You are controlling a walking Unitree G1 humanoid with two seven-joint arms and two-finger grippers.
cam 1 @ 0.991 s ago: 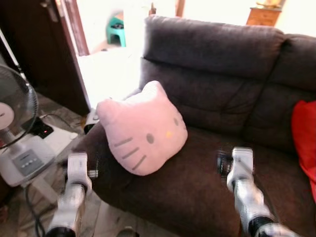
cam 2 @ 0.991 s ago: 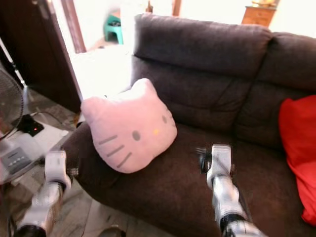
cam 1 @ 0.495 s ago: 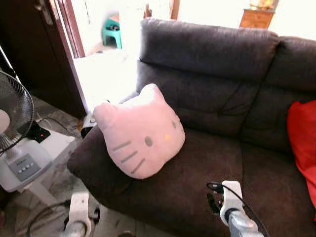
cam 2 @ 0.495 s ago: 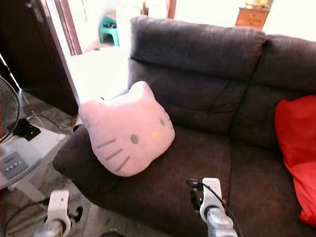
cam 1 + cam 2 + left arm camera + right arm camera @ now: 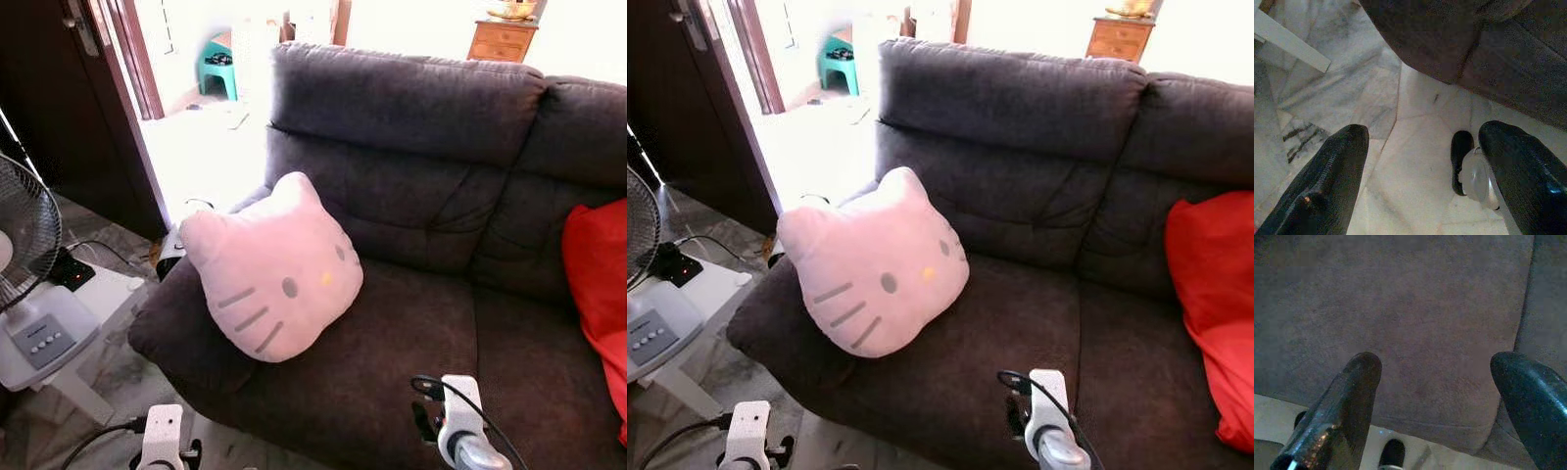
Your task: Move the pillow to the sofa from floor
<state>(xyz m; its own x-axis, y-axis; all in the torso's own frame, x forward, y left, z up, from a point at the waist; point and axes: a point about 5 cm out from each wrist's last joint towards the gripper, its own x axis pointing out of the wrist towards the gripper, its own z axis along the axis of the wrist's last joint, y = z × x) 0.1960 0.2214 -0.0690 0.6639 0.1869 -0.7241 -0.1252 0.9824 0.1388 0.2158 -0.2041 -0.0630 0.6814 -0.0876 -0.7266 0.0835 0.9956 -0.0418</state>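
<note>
Pillow [image 5: 272, 268] is on the sofa [image 5: 421, 196] now, a pink cat-face one, propped tilted on the left end of the seat and leaning toward the left armrest and backrest. Sofa's dark brown fabric, and there's a red cushion [image 5: 598, 284] way over on the right side, well apart from the pink one.

Both arms are low at the near edge. The left gripper [image 5: 1420, 166] hangs over the marble floor [image 5: 1415, 112] just in front of the sofa's base, fingers [image 5: 1322, 186] spread wide with nothing between them. The right gripper [image 5: 1440, 396] is over the front of the seat cushion, fingers [image 5: 1347, 401] also wide apart and empty.

Off to the left there's a white fan [image 5: 29, 284] on a small white table with a power strip [image 5: 73, 271] just past it, and a bright doorway beyond with a teal stool [image 5: 217, 64]. Far back right, a wooden dresser [image 5: 505, 39].
</note>
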